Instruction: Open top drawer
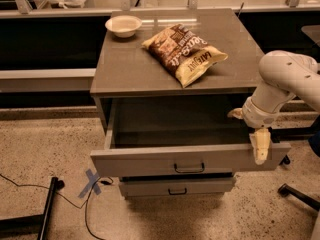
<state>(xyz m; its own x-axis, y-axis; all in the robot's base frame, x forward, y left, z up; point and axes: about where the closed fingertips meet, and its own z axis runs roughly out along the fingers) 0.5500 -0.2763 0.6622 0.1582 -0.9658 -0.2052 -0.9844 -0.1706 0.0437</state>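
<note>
The top drawer (145, 160) of the grey cabinet is pulled well out toward me. Its small black bar handle (189, 168) sits at the middle of the front panel, and the dark inside of the tray (175, 126) shows. My gripper (253, 133) is at the right end of the drawer's front panel, reaching down over its top edge. The white arm (282, 79) comes in from the right.
A chip bag (184, 51) and a white bowl (123, 25) lie on the cabinet top (125, 69). A shorter drawer (175, 188) below is slightly out. Blue tape (91, 182), a cable and a black bar (47, 209) are on the floor at left. A chair base (300, 194) is at right.
</note>
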